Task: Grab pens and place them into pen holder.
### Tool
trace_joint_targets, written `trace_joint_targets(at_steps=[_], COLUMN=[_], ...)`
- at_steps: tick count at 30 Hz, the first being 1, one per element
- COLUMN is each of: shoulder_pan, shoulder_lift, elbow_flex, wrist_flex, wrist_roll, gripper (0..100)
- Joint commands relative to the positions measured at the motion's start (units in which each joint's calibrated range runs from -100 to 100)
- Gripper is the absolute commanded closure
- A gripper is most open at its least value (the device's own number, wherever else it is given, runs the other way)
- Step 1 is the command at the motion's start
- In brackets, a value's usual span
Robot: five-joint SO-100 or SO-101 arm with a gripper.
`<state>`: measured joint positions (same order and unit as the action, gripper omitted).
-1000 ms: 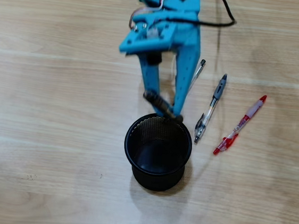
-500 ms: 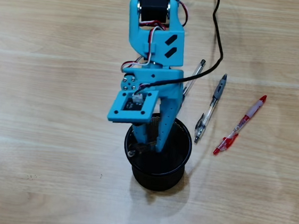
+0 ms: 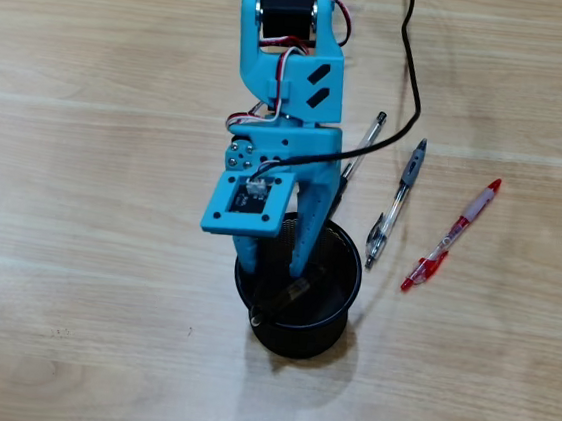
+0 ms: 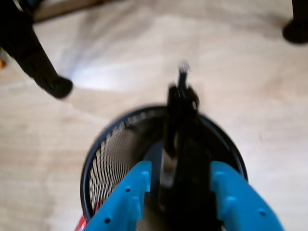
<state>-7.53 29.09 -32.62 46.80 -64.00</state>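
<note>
My blue gripper (image 3: 273,268) hangs over the black mesh pen holder (image 3: 335,317). A dark pen (image 3: 282,299) leans inside the holder, one end sticking out over its near rim. In the wrist view the blurred black pen (image 4: 182,120) stands between the two blue fingers (image 4: 137,185), with a gap showing beside it, so my gripper (image 4: 179,178) looks open around it above the holder (image 4: 103,159). Three more pens lie on the table to the right: a clear one (image 3: 369,139) partly under the arm, a grey-tipped clear one (image 3: 394,202) and a red one (image 3: 451,234).
A black cable (image 3: 412,73) runs from the top edge down to the arm, crossing above the clear pen. In the wrist view two black stand legs (image 4: 48,72) (image 4: 296,26) rest on the wooden table beyond the holder.
</note>
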Motion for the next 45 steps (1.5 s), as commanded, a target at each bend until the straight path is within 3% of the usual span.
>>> trace_joint_targets(at_steps=[1, 8, 15, 28, 33, 45], shoulder_pan=[-0.59, -0.96, -3.41, -4.5, -9.85, -24.11], shoulder_lift=[-10.49, -23.17, -35.69, -62.73, -66.01, -50.39], elbow_flex=[-3.74, -2.75, 8.33, 42.76, 51.96, 44.2], wrist_flex=[13.77, 33.48, 41.06, 40.37, 30.3, 26.42], wrist_roll=[0.22, 0.02, 0.27, 2.51, 2.15, -3.08], gripper=[92, 98, 98, 98, 98, 98])
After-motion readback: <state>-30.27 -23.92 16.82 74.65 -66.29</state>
